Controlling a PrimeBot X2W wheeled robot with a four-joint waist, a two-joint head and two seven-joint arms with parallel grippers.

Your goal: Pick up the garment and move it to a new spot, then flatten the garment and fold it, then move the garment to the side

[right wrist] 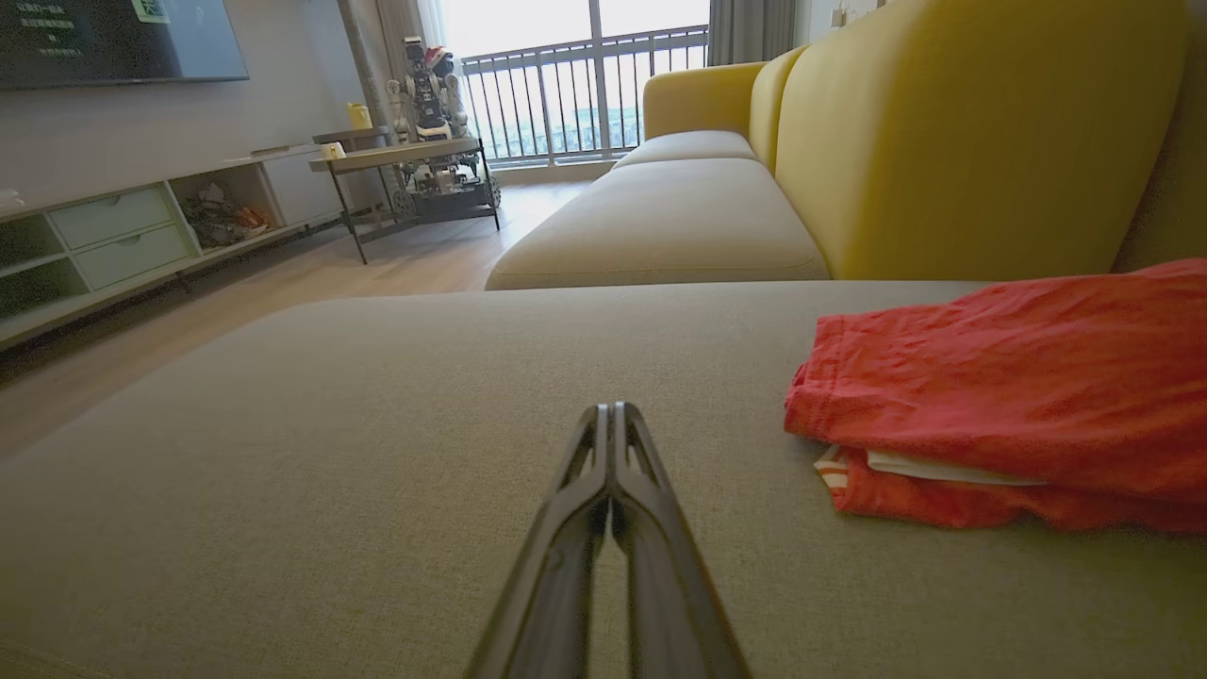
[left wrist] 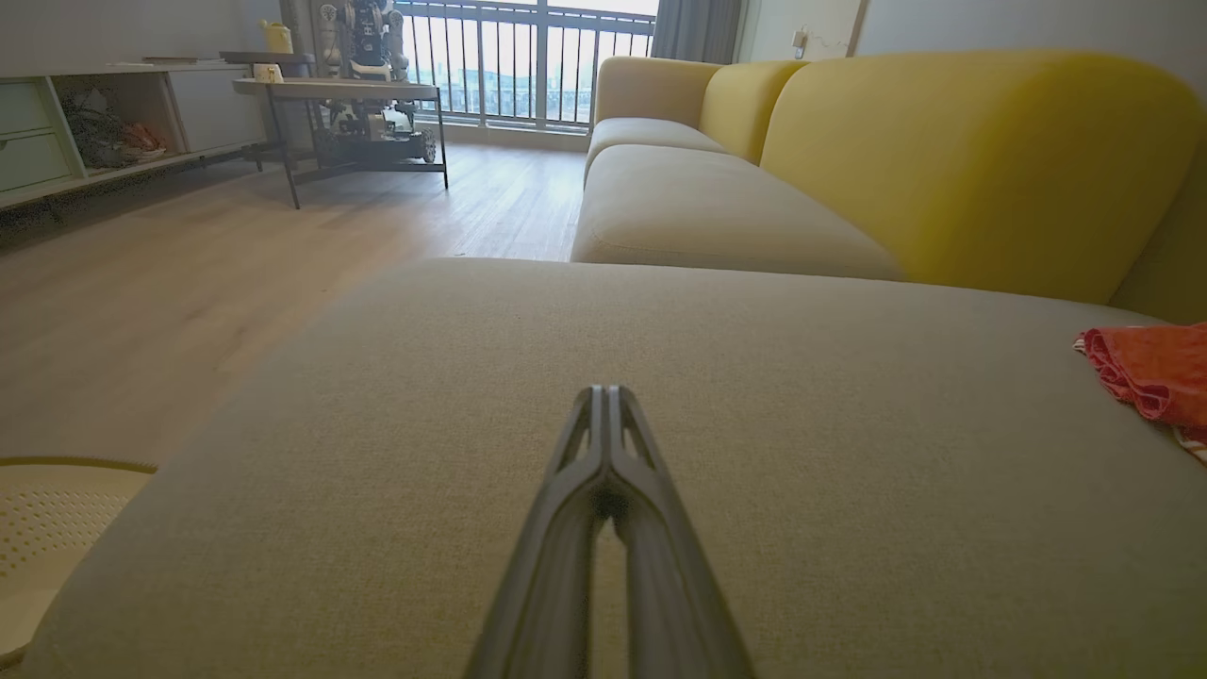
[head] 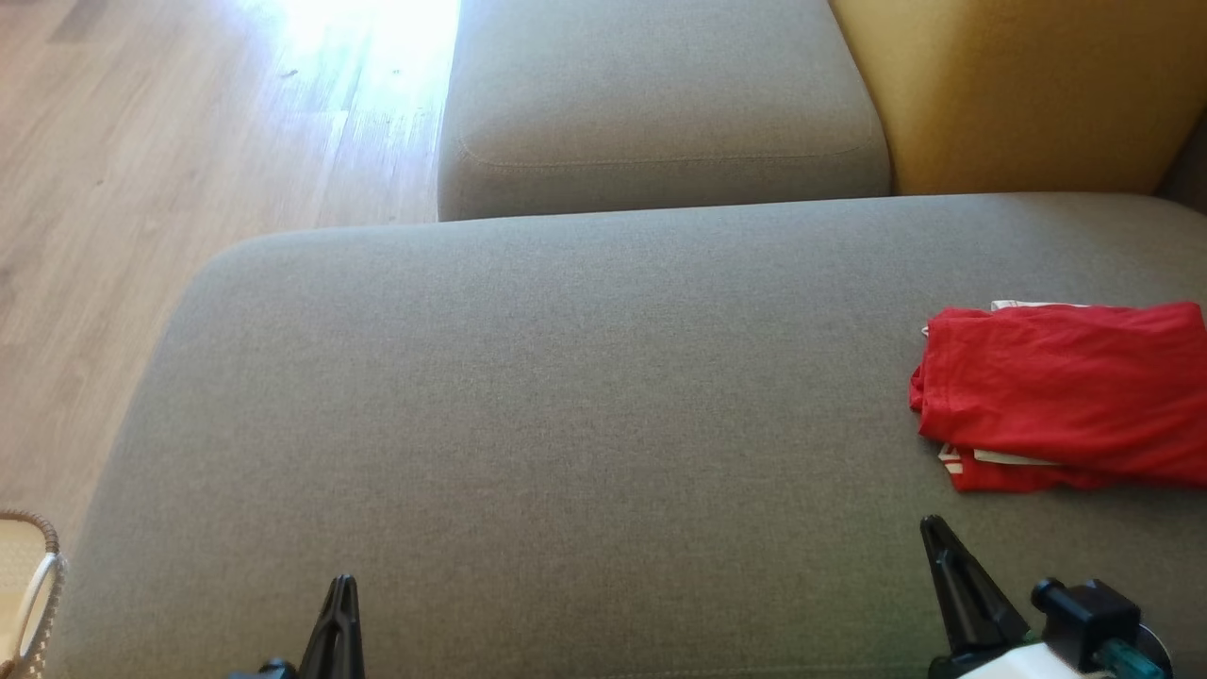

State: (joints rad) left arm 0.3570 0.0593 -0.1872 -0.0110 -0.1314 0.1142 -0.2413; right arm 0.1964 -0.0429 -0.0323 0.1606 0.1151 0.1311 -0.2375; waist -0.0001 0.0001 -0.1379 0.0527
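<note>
I see both arms low over the near edge of the big grey cushion, and I place everything else against that cushion. My left gripper sits above its near left part with the two dark fingers pressed together from base to tip and nothing between them. My right gripper hangs above the near right part, clenched the same way and also empty.

The red garment lies on the cushion's right side, folded into a flat stack with a strip of white trim showing between the layers at its near corner. It is just past the right gripper's tip and a little to the right, not touching it, and well apart from the left gripper.

Behind the cushion's far edge is a smaller grey seat, and a yellow backrest rises past its far right corner. Wooden floor runs along its left side, and a pale basket sits off its near left corner.
</note>
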